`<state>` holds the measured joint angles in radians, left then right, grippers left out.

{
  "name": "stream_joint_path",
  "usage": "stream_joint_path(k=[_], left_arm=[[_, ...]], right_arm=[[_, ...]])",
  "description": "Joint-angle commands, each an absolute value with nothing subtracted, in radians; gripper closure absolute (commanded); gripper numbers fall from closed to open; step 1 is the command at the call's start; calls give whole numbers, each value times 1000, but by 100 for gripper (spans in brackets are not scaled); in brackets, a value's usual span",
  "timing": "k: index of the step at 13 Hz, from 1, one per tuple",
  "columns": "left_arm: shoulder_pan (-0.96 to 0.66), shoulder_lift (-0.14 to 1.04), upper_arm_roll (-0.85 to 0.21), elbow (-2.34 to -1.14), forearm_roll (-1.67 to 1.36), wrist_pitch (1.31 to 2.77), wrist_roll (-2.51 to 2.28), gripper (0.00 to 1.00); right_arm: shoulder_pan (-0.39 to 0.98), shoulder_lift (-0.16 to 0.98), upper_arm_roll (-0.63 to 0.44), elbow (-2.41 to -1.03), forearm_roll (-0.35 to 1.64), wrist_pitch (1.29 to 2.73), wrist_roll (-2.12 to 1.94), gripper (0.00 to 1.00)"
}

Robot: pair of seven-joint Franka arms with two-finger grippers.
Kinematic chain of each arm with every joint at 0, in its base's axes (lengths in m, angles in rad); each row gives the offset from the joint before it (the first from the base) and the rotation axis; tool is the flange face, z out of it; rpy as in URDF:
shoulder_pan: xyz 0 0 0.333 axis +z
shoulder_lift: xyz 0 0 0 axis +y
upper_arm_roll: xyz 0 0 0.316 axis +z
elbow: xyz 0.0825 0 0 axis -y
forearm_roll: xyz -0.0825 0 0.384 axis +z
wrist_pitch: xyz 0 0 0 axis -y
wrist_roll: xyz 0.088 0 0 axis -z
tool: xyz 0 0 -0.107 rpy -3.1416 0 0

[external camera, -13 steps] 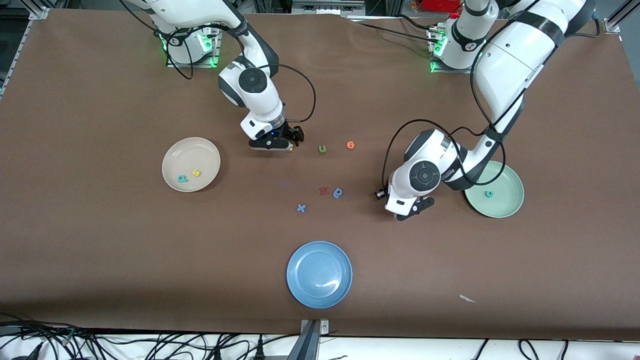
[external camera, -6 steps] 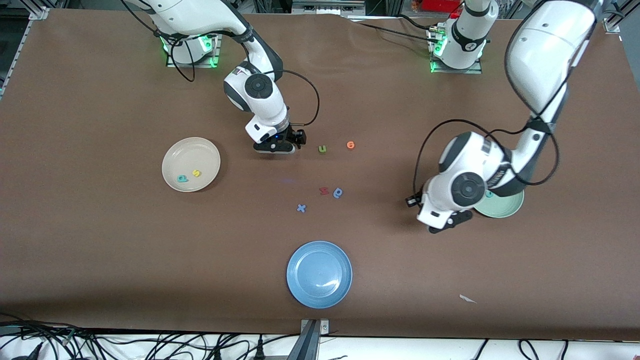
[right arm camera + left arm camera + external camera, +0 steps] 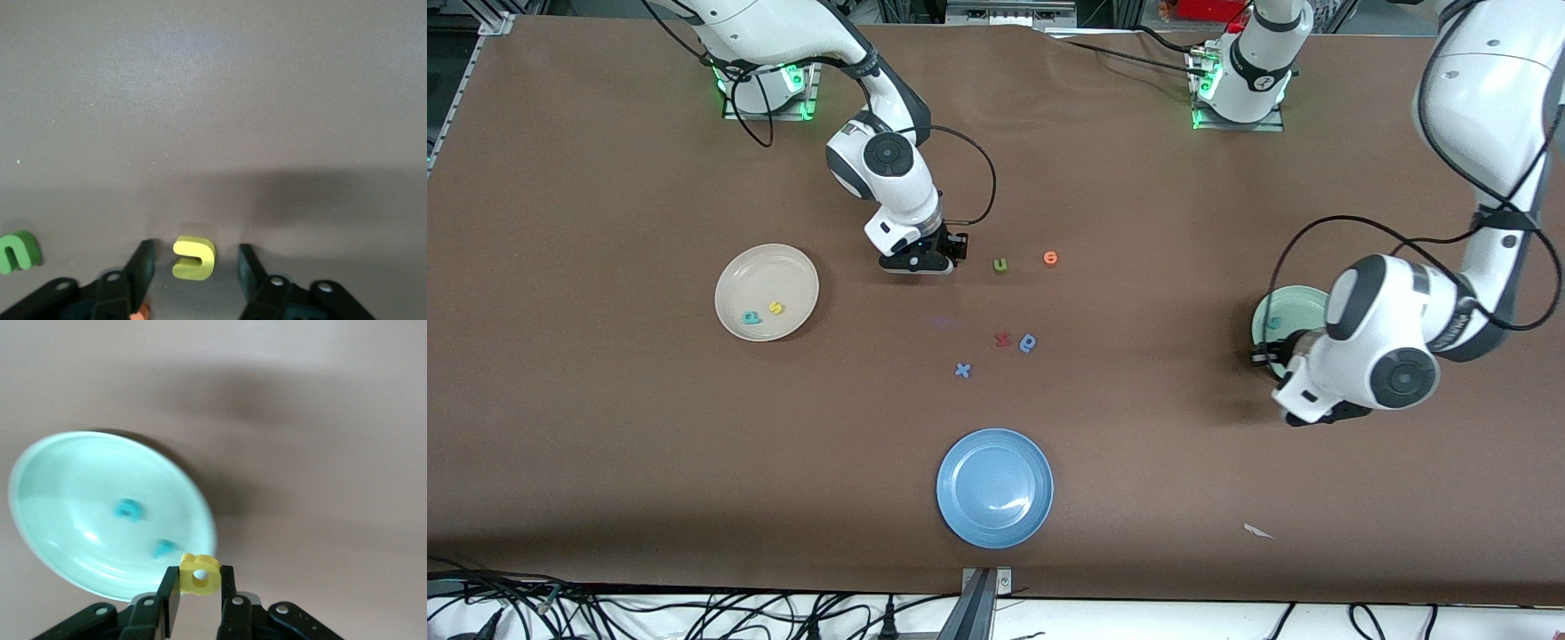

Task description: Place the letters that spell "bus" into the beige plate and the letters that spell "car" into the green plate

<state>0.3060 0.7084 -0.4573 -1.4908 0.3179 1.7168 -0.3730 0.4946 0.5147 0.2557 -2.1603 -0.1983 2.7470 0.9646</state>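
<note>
Front view: the left gripper (image 3: pixel 1316 416) has been swinging away from the worktop's (image 3: pixel 605 444) middle and is now hanging by the green plate (image 3: pixel 1282 308), while the right gripper (image 3: pixel 921 262) is staying low beside the green letter (image 3: pixel 1000 264).

Left wrist view: its jaws are pinching the yellow letter (image 3: pixel 200 574) over the plate's rim.

Right wrist view: its jaws are standing apart around the yellow-orange u (image 3: pixel 194 257), not yet touching it.

Three round plates: one beige plate (image 3: pixel 734 271), one green plate (image 3: pixel 1303 298), one blue plate (image 3: pixel 996 516). Twelve foam letters in all: three teal letters (image 3: pixel 127 510), three yellow letters (image 3: pixel 200 572) and two blue letters (image 3: pixel 1029 342). There is also one green letter (image 3: pixel 1000 264), two orange letters (image 3: pixel 1050 258) and one red letter (image 3: pixel 1002 339).
</note>
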Motion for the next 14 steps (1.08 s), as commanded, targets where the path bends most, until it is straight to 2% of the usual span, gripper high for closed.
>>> stream_joint_path(k=[1, 3, 6, 8, 10, 11, 12, 13, 14], left_arm=[[376, 730, -468, -1520, 370, 1709, -247, 83], [428, 748, -468, -1532, 370, 1713, -180, 83], [469, 759, -466, -1587, 371, 1784, -164, 81], [482, 759, -468, -1614, 371, 1810, -163, 77], [485, 758, -468, -1624, 371, 1810, -163, 62], [489, 755, -468, -1623, 371, 1806, -163, 48], [488, 750, -472, -1617, 370, 1804, -164, 12], [483, 739, -479, -1606, 364, 1801, -166, 0], [479, 704, -483, -1600, 353, 1801, -169, 0]], right_arm=[[509, 532, 244, -2146, -216, 2760, 986, 61], [511, 532, 242, -2146, -218, 2760, 986, 69], [509, 532, 238, -2148, -239, 2760, 985, 85], [509, 531, 236, -2148, -239, 2758, 983, 86], [506, 514, 235, -2148, -244, 2752, 971, 86], [494, 490, 233, -2149, -253, 2746, 954, 86], [468, 467, 233, -2151, -255, 2708, 928, 86], [447, 437, 235, -2152, -256, 2653, 883, 86], [418, 404, 236, -2152, -253, 2596, 832, 85]])
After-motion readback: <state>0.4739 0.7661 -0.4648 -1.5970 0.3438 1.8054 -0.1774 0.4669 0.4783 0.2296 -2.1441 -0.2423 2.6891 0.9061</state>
